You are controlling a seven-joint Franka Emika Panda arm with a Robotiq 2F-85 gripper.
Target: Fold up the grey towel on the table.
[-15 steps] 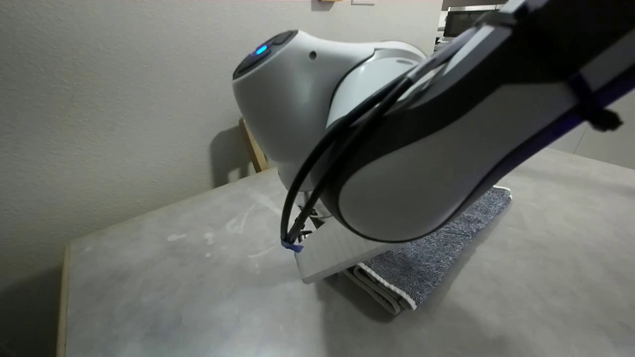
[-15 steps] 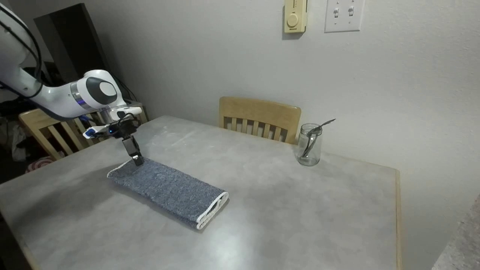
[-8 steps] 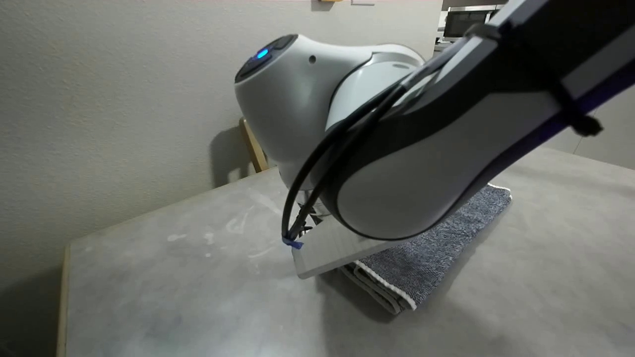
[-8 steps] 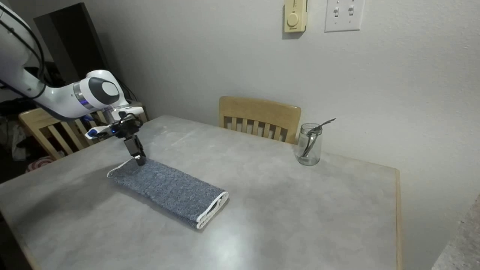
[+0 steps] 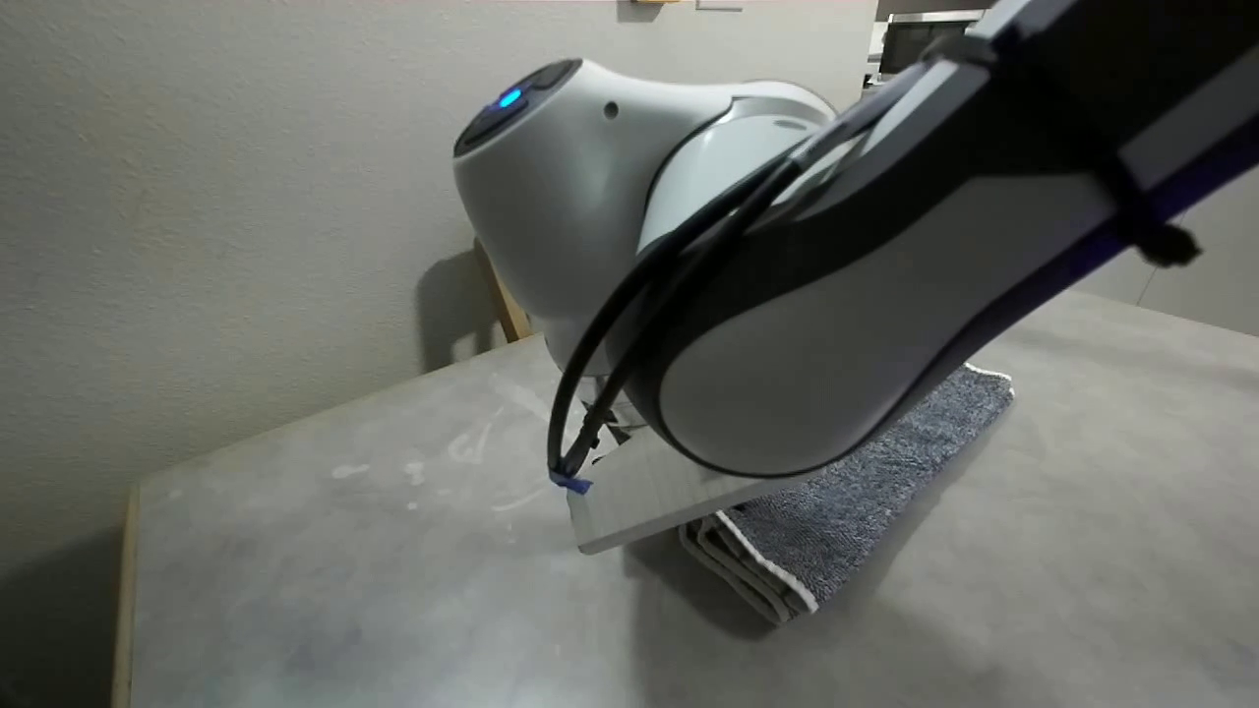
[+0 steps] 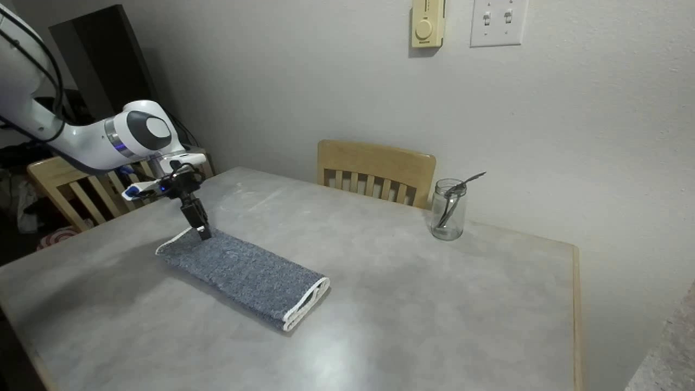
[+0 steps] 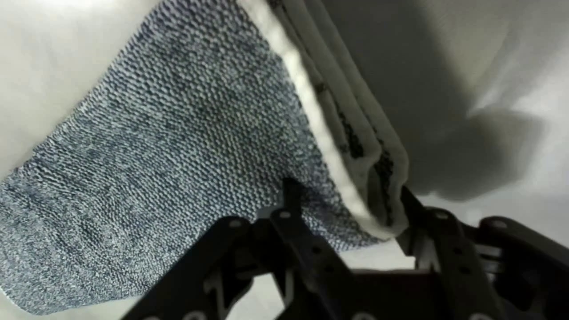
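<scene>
The grey towel [image 6: 244, 271] lies folded in a long layered strip on the pale table [image 6: 407, 315]. It also shows in an exterior view [image 5: 856, 501], partly behind the arm. In the wrist view the towel [image 7: 155, 155] fills the left side, with stacked white-trimmed layers at its end. My gripper [image 7: 349, 193] is over one corner of that end. One finger presses on the top cloth and one sits against the outer trim, the cloth between them and a wide gap left. In an exterior view the gripper [image 6: 203, 234] is at the towel's far left corner, pointing down.
A glass jar [image 6: 448, 222] with a dark utensil stands near the table's wall-side edge. A wooden chair [image 6: 377, 157] is tucked in on that side, and another chair [image 6: 57, 187] stands behind the arm. The wall [image 5: 246, 197] runs along the table.
The arm has shifted slightly to and fro, and the fingers look closer together than half a second ago. The towel's trimmed end has moved very slightly with them.
</scene>
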